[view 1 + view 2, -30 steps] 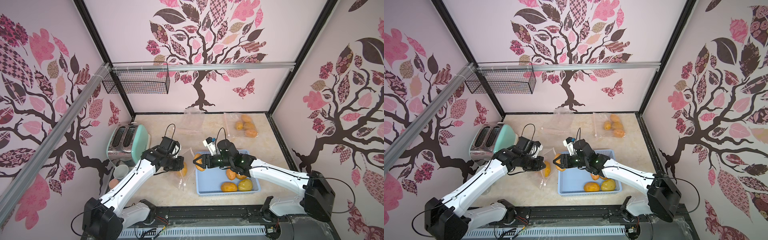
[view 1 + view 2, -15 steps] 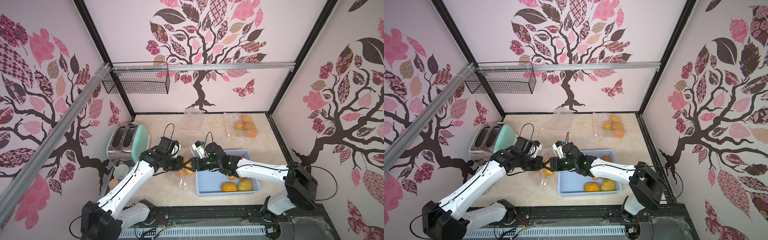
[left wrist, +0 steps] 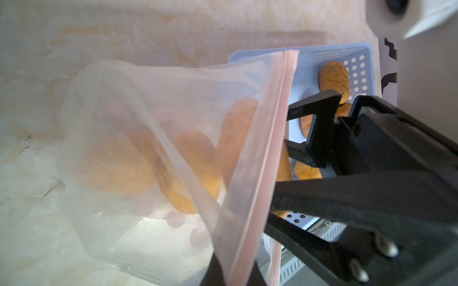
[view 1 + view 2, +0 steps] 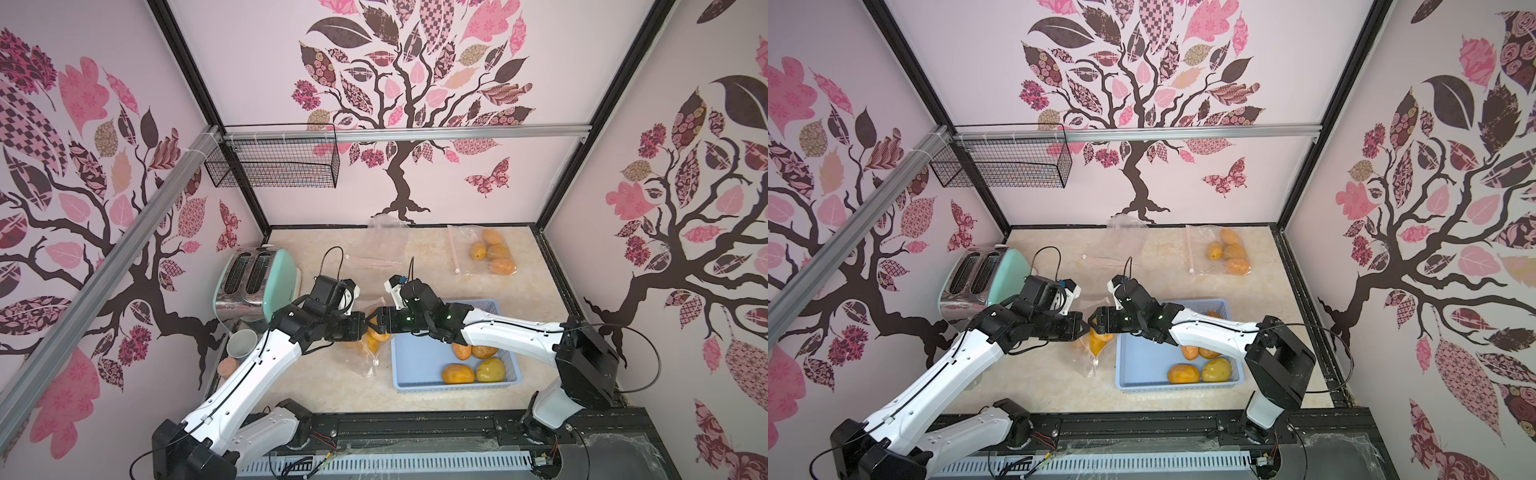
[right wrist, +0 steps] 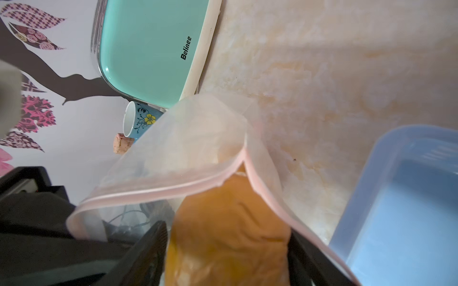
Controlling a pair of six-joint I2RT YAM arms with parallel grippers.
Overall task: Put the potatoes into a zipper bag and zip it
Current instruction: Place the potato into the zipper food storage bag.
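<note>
Nearest you, the pale blue perforated plastic basket (image 4: 417, 361) sits on the beige marbled tabletop (image 4: 332, 386) with loose potatoes in it. A wrinkled orange potato (image 4: 457, 373) and a smoother yellow-green potato (image 4: 490, 370) lie side by side at its near wall, and more orange ones are half hidden under the right arm. Just left of the basket, the clear zipper bag with the pink strip (image 3: 148, 148) hangs open. The left gripper (image 4: 364, 326) is clenched on its rim and holds the mouth up, and several bagged potatoes (image 3: 116, 168) rest at the bottom. The right gripper (image 5: 223, 244) meets it tip to tip, with one wrinkled orange potato (image 5: 230, 222) between its jaws right at the bag's mouth. You cannot tell whether the jaws are pressing on it or have let go. Further left stand the flowered blue mug (image 5: 138, 121) and the mint-green toaster (image 4: 257, 286). At the far side a second clear bag (image 4: 490, 253) lies flat holding four orange potatoes, and a crumpled empty bag (image 4: 382, 232) lies against the back wall. A black wire basket (image 4: 282, 166) hangs above.
</note>
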